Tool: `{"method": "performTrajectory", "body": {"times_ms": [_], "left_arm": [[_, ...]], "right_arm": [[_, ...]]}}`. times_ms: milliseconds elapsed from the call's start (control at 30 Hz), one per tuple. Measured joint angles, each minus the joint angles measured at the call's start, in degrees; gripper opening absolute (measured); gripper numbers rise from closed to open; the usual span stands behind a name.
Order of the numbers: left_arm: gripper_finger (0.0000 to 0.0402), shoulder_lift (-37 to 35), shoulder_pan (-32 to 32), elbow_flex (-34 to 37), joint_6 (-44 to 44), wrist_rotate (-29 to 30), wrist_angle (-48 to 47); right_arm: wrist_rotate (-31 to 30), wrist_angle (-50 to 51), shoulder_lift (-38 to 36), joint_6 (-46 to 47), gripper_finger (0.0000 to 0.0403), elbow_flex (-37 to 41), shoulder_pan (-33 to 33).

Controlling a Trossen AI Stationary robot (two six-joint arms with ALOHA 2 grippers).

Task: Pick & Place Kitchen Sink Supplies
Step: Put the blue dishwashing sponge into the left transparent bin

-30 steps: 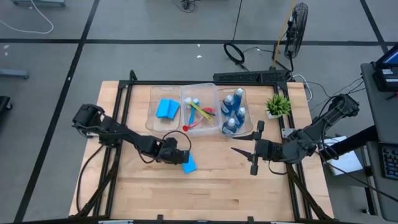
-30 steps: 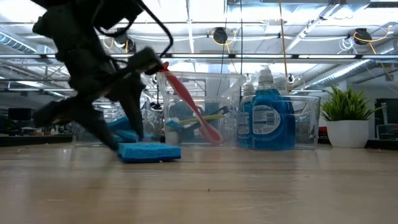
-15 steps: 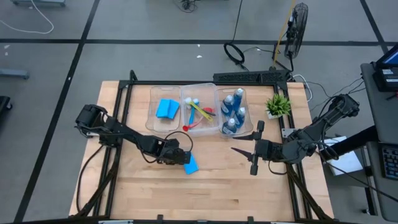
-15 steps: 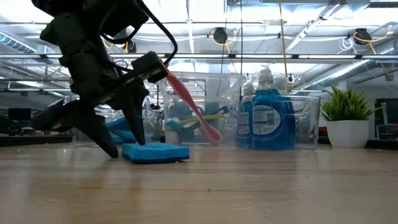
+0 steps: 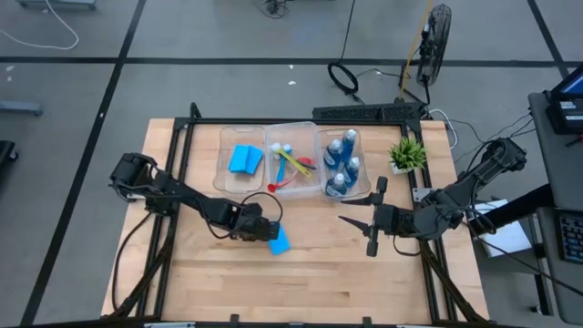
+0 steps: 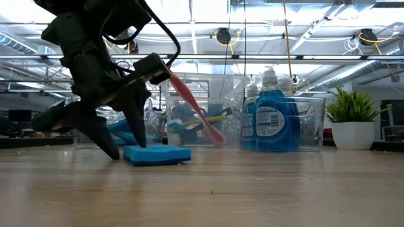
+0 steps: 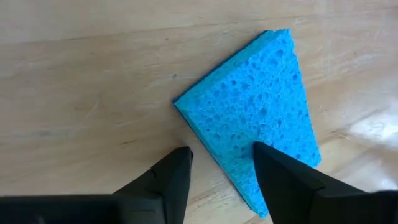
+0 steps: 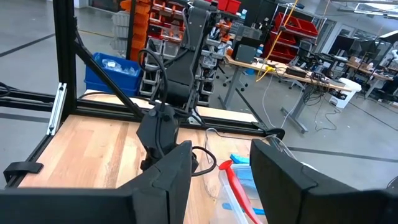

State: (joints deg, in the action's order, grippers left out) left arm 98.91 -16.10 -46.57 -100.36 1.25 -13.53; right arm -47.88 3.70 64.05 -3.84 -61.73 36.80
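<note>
Wooden table (image 5: pixel 364 273) on a grey workshop floor, with shelves and benches in the room behind. I've got three clear bins (image 5: pixel 291 161) lined up along the far edge. One holds two blue sponges (image 5: pixel 244 159). The middle one has the brushes (image 5: pixel 293 165), and the red brush (image 6: pixel 196 108) leans out over its rim. The third bin is packed with blue bottles (image 6: pixel 270 120). A small potted plant (image 5: pixel 406 154) sits just beside that last bin.

My left gripper (image 5: pixel 270 230) is down at the table over a loose blue sponge (image 7: pixel 261 112) lying flat on the wood, in front of the bins. From the wrist cam the fingers (image 7: pixel 166 180) are spread, one tip over the sponge's edge and the other on bare wood just beside it. They're straddling that edge, not pinching it. From the low cam the tips reach the tabletop right at the sponge.

The right gripper (image 5: pixel 363 211) hangs over the table's right side, well apart from the sponge. Its fingers are spread and there's nothing between them.
</note>
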Motion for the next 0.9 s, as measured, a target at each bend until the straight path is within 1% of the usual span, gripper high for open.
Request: {"method": "performTrajectory", "body": {"times_ms": [67, 133, 367, 400, 633, 800, 900], "left_arm": [[0.0166, -0.02, 0.00, -0.02, 0.24, -0.14, -1.68], [0.0141, -0.04, -0.01, -0.02, 1.35, -0.06, -3.10], [0.0025, -0.04, -0.18, 0.00, 4.77, 0.31, -5.65], [0.0014, -0.04, -0.32, 0.00, 5.36, 0.32, -5.89], [0.0004, -0.33, -2.30, 0.00, 6.69, 1.63, -8.07], [0.0003, -2.70, -4.42, 0.21, 6.64, 0.90, -12.04], [0.0002, -5.33, -5.55, 0.39, 6.63, 0.49, -16.36]], "right_arm": [[0.00, 0.00, 0.00, 0.00, 0.0153, 0.00, 0.00], [0.00, 0.00, 0.00, 0.00, 0.0153, 0.00, 0.00], [0.00, -0.02, -0.04, 0.11, 0.0153, 0.00, 0.00], [0.00, -0.02, -0.04, 0.11, 0.0153, 0.00, 0.00], [0.00, -0.01, -0.04, 0.13, 0.0153, 0.00, 0.00], [0.00, 0.00, -0.04, 0.13, 0.0153, 0.00, 0.00], [0.00, 0.00, -0.04, 0.13, 0.0153, 0.00, 0.00]]}}
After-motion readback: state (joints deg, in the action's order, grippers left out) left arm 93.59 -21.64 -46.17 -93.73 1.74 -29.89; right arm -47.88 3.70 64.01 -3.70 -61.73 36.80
